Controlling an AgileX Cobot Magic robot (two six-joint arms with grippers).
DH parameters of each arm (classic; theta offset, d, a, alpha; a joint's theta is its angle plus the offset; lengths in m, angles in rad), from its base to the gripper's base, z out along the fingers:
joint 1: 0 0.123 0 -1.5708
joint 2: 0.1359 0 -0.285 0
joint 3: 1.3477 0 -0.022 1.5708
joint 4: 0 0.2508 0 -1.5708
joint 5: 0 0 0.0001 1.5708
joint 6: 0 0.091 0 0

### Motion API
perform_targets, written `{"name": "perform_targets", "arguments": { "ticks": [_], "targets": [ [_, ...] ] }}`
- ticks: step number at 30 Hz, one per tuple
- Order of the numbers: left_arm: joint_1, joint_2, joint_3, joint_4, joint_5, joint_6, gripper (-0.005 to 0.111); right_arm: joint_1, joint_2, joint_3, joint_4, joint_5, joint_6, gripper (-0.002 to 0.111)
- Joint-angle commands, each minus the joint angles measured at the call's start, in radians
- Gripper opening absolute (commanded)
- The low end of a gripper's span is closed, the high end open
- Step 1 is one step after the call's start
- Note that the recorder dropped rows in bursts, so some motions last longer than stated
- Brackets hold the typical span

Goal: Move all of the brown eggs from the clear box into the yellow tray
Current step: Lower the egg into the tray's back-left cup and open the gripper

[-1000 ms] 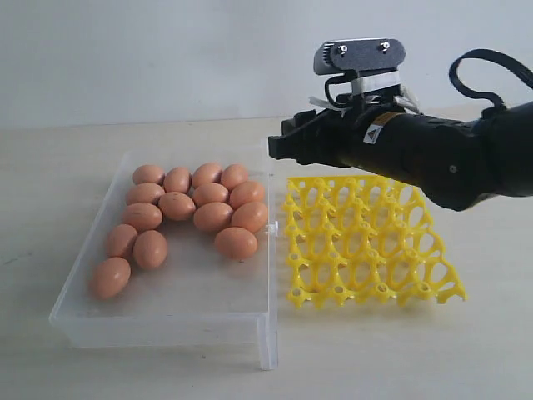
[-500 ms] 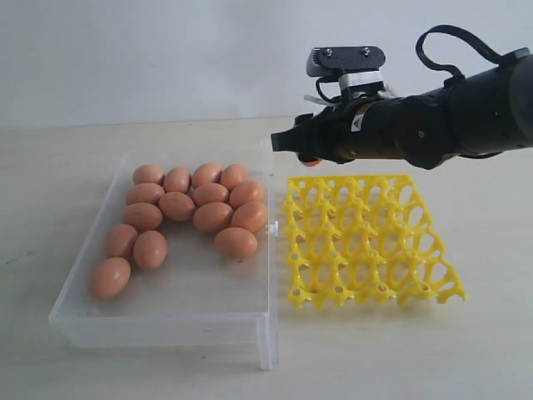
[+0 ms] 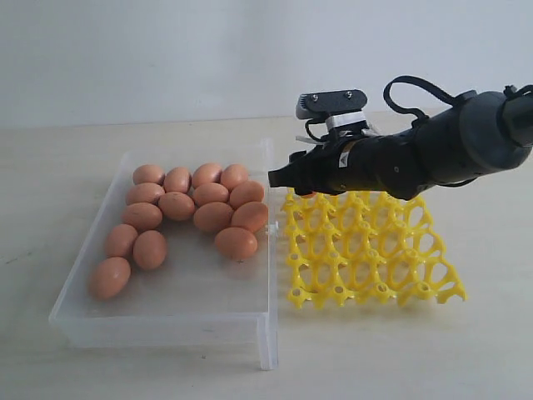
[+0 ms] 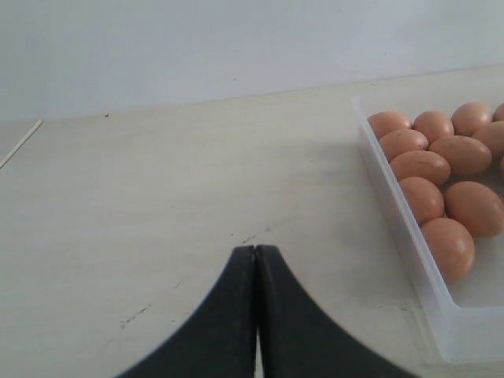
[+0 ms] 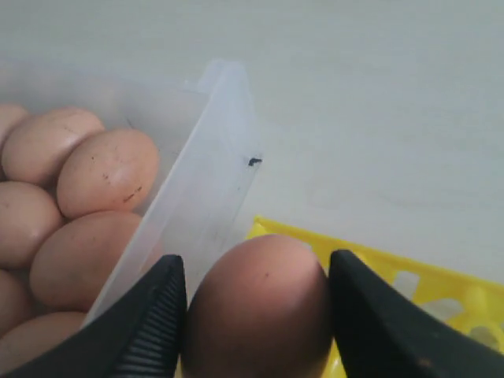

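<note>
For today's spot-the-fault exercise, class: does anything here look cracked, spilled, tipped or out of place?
Nothing stands out. The eggs in the clear box look whole, none lies on the table, the yellow tray sits flat, and the right gripper holds one egg above the tray's edge.

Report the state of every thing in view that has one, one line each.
clear box: open on top, eggs inside.
yellow tray: visible cups empty.
brown eggs: lying loose in the clear box.
right gripper: shut on the held egg.
held egg: clamped between the jaws, at the yellow tray's corner next to the clear box.
left gripper: shut, empty.
</note>
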Motion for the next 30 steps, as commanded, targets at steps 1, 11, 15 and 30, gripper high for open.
{"name": "perform_targets", "arguments": {
  "ticks": [1,11,15,30],
  "targets": [
    [0.001,-0.006,-0.004,-0.003,-0.014,-0.004,0.000,-0.021,0.007,-0.009,-0.007,-0.055,0.005,0.000],
    [0.001,-0.006,-0.004,-0.003,-0.014,-0.004,0.000,-0.034,0.034,-0.009,-0.014,-0.080,0.005,0.000],
    [0.001,-0.006,-0.004,-0.003,-0.014,-0.004,0.000,-0.032,0.040,-0.009,-0.014,-0.099,0.005,0.000],
    [0.001,-0.006,-0.004,-0.003,-0.014,-0.004,0.000,-0.032,0.043,-0.009,-0.018,-0.113,0.005,0.052]
  ]
}}
